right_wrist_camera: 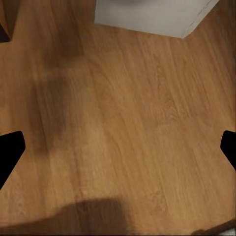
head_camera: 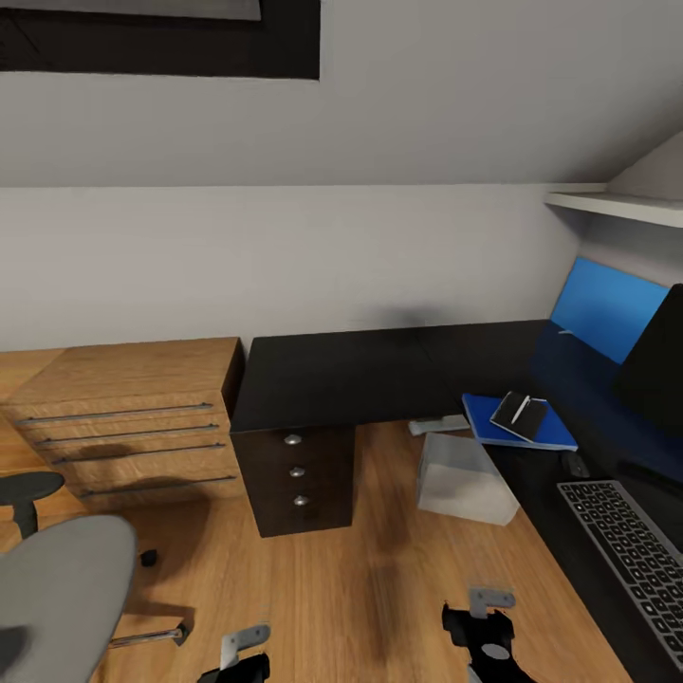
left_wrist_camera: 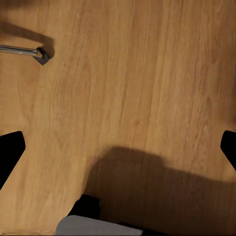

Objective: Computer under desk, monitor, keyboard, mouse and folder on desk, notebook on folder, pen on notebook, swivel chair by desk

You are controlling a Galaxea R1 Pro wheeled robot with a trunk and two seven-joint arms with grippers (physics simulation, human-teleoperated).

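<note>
The black L-shaped desk [head_camera: 379, 370] carries the monitor [head_camera: 655, 370] at the far right, with the keyboard [head_camera: 631, 550] in front of it and the small black mouse [head_camera: 575, 465] beside the keyboard. The blue folder [head_camera: 493, 417] lies on the desk with the dark notebook [head_camera: 526, 417] and white pen [head_camera: 521, 408] on top. The grey computer [head_camera: 465, 479] [right_wrist_camera: 152, 14] stands on the floor in the desk's inner corner. The grey swivel chair [head_camera: 57, 588] is at lower left. My left gripper [head_camera: 237, 659] [left_wrist_camera: 118, 152] and right gripper [head_camera: 484, 631] [right_wrist_camera: 118, 152] hang open over bare floor.
A light wood cabinet [head_camera: 133, 417] with long handles stands left of the desk's black drawer unit [head_camera: 296, 470]. A chrome chair spoke with its caster [left_wrist_camera: 42, 54] lies near my left gripper. A white shelf [head_camera: 617, 204] and blue back panel [head_camera: 607, 308] sit at far right.
</note>
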